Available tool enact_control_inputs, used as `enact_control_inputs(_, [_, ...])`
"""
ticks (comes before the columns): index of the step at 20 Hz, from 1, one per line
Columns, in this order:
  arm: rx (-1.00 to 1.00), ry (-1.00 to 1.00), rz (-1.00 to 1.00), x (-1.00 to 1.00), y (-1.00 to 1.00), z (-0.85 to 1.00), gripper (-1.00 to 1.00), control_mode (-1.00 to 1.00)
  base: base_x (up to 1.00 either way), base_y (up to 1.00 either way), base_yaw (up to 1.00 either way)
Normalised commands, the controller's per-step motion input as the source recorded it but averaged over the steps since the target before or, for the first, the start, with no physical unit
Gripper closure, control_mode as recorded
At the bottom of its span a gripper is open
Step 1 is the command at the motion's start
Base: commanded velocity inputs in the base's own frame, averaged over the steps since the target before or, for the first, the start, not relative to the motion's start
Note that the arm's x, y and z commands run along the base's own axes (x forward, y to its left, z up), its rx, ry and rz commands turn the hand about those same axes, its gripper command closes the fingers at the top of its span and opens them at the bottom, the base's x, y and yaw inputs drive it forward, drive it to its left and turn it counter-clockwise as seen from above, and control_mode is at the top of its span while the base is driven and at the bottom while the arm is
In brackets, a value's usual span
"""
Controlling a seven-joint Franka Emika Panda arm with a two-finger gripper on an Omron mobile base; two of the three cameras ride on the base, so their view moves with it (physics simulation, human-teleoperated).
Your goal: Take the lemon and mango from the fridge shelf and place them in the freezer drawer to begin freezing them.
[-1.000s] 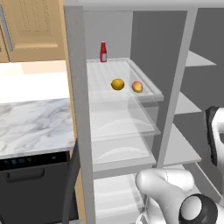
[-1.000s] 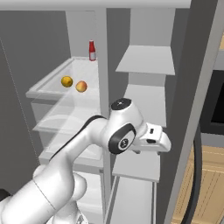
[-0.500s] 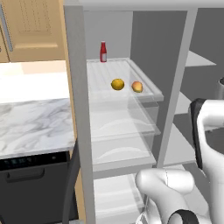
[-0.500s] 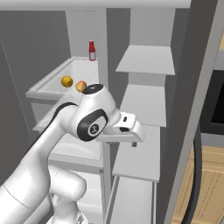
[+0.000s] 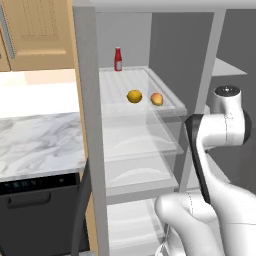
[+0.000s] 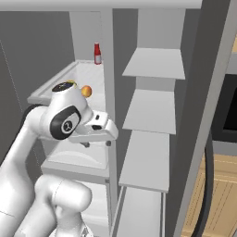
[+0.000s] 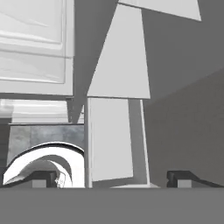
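Now your two-finger gripper (image 7: 113,178) stands wide apart, empty, facing the smooth grey shelves (image 7: 119,65). Your left base view shows the deep yellow lemon (image 5: 134,96) beside the orange-red mango (image 5: 157,99) on the ribbed translucent white fridge shelf (image 5: 116,90), a red bottle (image 5: 118,59) behind.

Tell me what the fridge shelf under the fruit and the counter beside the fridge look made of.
Fridge shelf: probably translucent plastic or frosted glass, pale white, finely ribbed, with a clear front lip. Counter: apparently polished marble or a marble-look laminate, white with grey veining.
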Motion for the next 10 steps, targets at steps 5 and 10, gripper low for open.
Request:
enact_control_inputs(5, [0.08,-0.01,0.15,0.51,0.93,0.20,-1.00,-1.00,0.00,0.00,0.00])
enact_control_inputs(10, [0.16,-0.03,0.14,0.62,0.58,0.25,-1.00,-1.00,0.00,0.00,0.00])
